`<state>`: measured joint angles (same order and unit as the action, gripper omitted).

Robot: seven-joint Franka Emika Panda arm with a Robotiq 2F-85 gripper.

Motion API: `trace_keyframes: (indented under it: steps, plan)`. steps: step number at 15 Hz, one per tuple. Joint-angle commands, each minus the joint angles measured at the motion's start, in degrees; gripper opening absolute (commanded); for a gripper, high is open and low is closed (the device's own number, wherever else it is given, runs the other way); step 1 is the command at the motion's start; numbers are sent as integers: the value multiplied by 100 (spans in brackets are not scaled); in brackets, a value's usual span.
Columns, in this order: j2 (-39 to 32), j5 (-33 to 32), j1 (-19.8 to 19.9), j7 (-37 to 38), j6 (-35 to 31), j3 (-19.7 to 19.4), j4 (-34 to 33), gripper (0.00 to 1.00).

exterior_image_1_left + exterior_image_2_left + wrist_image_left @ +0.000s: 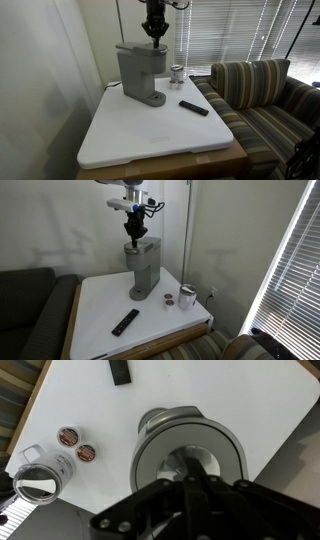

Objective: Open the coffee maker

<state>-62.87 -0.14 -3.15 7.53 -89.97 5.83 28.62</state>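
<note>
The coffee maker [140, 72] is a tall grey machine at the back of the white table, seen in both exterior views [143, 270]. In the wrist view I look straight down on its round top lid [190, 445]. My gripper [153, 34] points down directly over the brew head, at or just above the lid [135, 232]. In the wrist view its fingers [190, 485] are pressed together with nothing between them. Whether the tips touch the lid cannot be told. The lid looks down.
A white mug [177, 73] [40, 478] stands beside the machine, with two small round pods [78, 444] near it. A flat black remote [194, 107] [125, 322] lies on the white table [150, 135]. A striped couch [265, 95] adjoins the table.
</note>
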Motion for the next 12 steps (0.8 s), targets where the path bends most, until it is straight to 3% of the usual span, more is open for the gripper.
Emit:
trace_keyframes:
  steps: [1, 6, 7, 10, 11, 12]
  plan:
    - [-308, 37, -1, 34, 404, 19, 114, 0]
    - [-301, 50, -26, -12, 605, 39, 95, 0]
    - [-573, 167, -106, -43, 923, -104, -438, 0]
    - [-653, 221, -97, -71, 1283, -91, -598, 0]
    - [-304, 140, -37, -49, 1124, 43, 28, 0]
    - [-303, 148, -37, -52, 1224, 47, 24, 0]
